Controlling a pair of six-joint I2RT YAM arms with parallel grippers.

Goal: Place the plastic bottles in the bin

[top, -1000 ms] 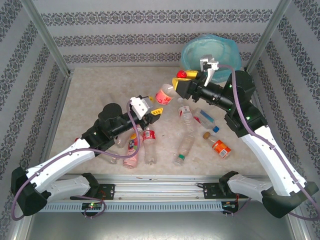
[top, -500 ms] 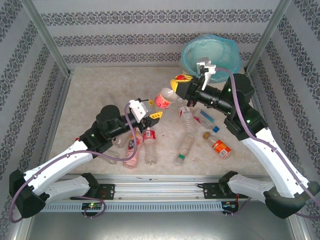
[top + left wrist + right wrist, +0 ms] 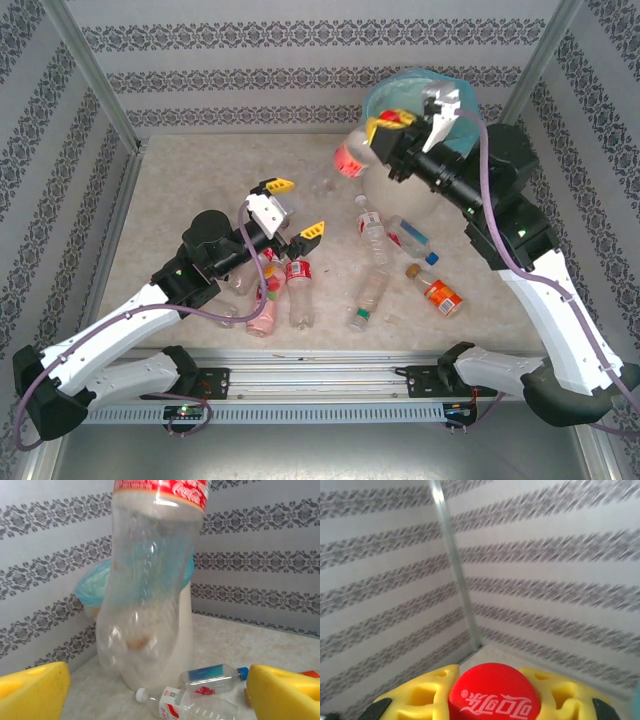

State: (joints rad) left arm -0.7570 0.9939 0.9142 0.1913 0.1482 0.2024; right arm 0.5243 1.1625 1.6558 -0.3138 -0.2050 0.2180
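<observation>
My right gripper (image 3: 387, 124) is shut on the red cap (image 3: 495, 692) of a clear plastic bottle (image 3: 347, 159) with a red label. The bottle hangs in the air just left of the bin (image 3: 455, 100), an off-white bucket with a turquoise bag. In the left wrist view the same bottle (image 3: 150, 580) hangs in front of the bin (image 3: 186, 625). My left gripper (image 3: 293, 208) is open below and left of that bottle, with nothing between its yellow fingers (image 3: 35, 690). Several more bottles lie on the table: clear ones (image 3: 371, 236), a blue-labelled one (image 3: 412, 238), an orange one (image 3: 439, 294) and a pink one (image 3: 264, 305).
Patterned walls and metal posts (image 3: 90, 75) close in the table on three sides. The loose bottles lie between the two arms, near the front half. A blue-labelled bottle (image 3: 215, 675) and a red-labelled one (image 3: 192, 706) lie at the foot of the bin.
The left gripper opened, let go of the bottle and stayed about where it was. The right gripper shut on the cap and lifted the bottle up toward the bin.
</observation>
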